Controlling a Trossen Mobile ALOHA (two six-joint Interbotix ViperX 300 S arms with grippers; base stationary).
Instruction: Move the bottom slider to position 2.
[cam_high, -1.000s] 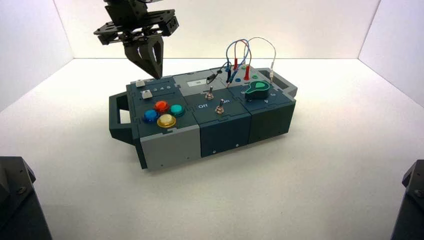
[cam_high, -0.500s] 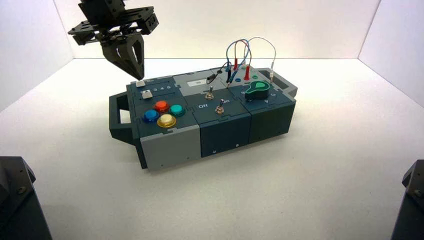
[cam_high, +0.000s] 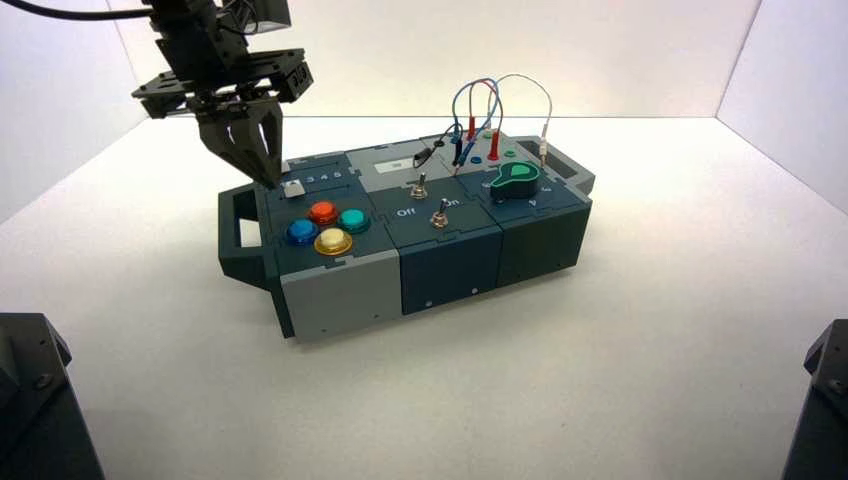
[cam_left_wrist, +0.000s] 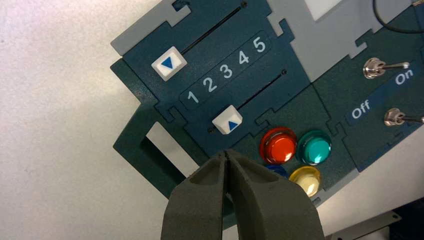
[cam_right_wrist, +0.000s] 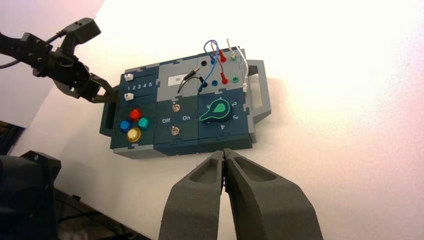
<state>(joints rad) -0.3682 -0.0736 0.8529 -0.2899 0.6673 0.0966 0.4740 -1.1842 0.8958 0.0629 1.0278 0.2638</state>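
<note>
Left pincer (cam_left_wrist: 227, 154) pressed together | at bottom slider's (cam_left_wrist: 227, 120) 9 o'clock, apart | right pincer (cam_right_wrist: 223, 152) together, parked.

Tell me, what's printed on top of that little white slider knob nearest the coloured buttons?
A small blue triangle sits on the bottom slider, pointing at the row of numbers, roughly between 1 and 2. The shut left pincer hangs beside it, partly covering the blue button.

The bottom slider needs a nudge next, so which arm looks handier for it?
The left. Its gripper, fingers shut, hangs at the box's slider end, close by the bottom slider. The right gripper is shut too, held back off the box's front.
</note>
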